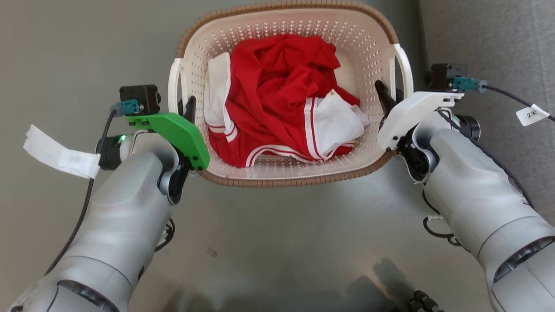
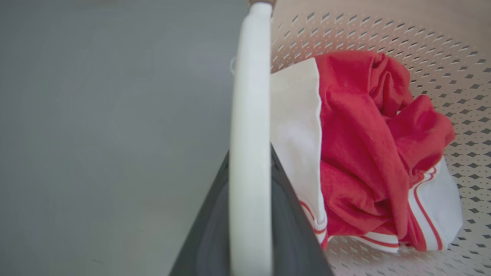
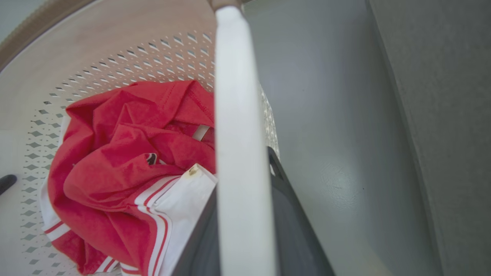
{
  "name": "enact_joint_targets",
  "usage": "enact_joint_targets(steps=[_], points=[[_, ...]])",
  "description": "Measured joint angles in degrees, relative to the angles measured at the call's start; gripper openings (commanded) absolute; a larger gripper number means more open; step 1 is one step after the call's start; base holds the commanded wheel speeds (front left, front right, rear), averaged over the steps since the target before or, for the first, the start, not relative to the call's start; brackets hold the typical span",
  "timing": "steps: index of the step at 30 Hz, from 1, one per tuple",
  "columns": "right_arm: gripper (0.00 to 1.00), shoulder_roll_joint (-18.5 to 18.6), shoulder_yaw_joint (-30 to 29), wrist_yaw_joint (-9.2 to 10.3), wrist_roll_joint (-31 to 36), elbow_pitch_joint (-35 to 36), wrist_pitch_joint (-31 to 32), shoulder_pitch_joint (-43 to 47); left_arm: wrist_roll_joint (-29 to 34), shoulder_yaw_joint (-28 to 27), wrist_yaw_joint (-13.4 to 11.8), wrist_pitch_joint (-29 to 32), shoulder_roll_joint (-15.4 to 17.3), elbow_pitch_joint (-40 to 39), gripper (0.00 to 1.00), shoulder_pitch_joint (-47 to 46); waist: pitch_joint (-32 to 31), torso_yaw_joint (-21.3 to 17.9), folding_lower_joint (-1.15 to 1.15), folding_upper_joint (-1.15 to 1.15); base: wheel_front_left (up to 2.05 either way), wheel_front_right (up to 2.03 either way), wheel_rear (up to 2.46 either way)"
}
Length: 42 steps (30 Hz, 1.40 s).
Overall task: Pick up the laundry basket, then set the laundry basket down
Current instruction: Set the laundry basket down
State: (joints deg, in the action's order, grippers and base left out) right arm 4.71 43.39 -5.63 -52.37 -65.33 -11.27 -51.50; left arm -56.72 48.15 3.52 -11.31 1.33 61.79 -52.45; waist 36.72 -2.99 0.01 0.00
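- Closest in, two pale grey forearms (image 1: 121,225) reach forward over the smooth grey floor (image 1: 282,242), one on each side of the load.
- A white paper tag (image 1: 56,154) hangs off the left arm's cable; a smaller label (image 1: 532,115) sits on the right arm's cable.
- The left gripper (image 1: 189,109), under its green cover, is closed on the white left handle (image 2: 249,115). In the left wrist view its dark fingers (image 2: 291,214) sit on both sides of the bar.
- The right gripper (image 1: 383,93), under a white cover, has the white right handle (image 3: 236,115) the same way, with dark fingers (image 3: 295,222) tight on either side.
- Between the two grippers is the small cream plastic laundry basket (image 1: 286,178), with perforated walls and a brown woven-look rim, level and square to the robot.
- I cannot tell whether its base is on the floor or just off it.
- Inside lies a crumpled red garment with white panels and red-and-white striped trim (image 1: 277,86), heaped across the bottom and touching the left wall.
- Far right, beyond the basket, is a rougher grey carpeted surface (image 1: 498,39).
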Motion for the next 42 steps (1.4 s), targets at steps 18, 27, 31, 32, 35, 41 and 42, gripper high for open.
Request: enact_joint_targets(steps=[18, 27, 31, 32, 35, 41, 42], points=[[0.0, 0.5, -1.4, -0.32, 0.7, -0.5, -2.4, -5.4, 0.6, 0.0, 0.6, -1.7, 0.0, 0.5, 0.0, -5.8, 10.0, 0.0, 0.0, 0.0, 0.0, 0.0, 0.0], [0.0, 0.8, -2.5, -0.32, 1.5, -0.2, -2.7, -7.2, 1.0, 0.0, 0.8, -2.2, 0.0, 0.3, 0.0, -8.2, 14.0, 0.3, -0.01, 0.0, 0.0, 0.0, 0.0], [0.0, 1.1, -3.1, -0.29, 2.0, 0.0, -2.9, -8.3, 1.0, -0.1, 0.8, -2.4, 0.0, -0.1, 0.0, -9.2, 15.6, 0.7, -0.01, 0.0, 0.0, 0.0, 0.0], [0.0, 1.3, -3.5, -0.26, 2.2, 0.4, -2.9, -8.5, 1.0, -0.1, 0.8, -2.6, 0.0, -0.1, 0.0, -9.6, 16.0, 0.7, -0.01, 0.0, 0.0, 0.0, 0.0], [0.0, 1.9, -4.4, 0.11, 2.8, 1.7, -2.9, -9.4, 1.0, -0.3, 0.8, -3.0, 0.0, -0.4, 0.0, -10.7, 17.1, 1.0, -0.01, 0.0, 0.0, 0.0, 0.0], [0.0, 2.1, -5.5, 0.52, 4.0, 2.9, -2.9, -9.6, 1.0, -0.5, 1.0, -3.1, 0.0, -0.7, 0.0, -11.3, 18.8, 1.5, -0.01, 0.0, 0.0, 0.0, 0.0], [0.0, 2.1, -5.7, 0.67, 4.1, 3.2, -2.9, -9.6, 1.0, -0.5, 1.0, -3.1, 0.0, -0.7, 0.0, -11.3, 18.9, 1.6, -0.01, 0.0, 0.0, 0.0, 0.0]])
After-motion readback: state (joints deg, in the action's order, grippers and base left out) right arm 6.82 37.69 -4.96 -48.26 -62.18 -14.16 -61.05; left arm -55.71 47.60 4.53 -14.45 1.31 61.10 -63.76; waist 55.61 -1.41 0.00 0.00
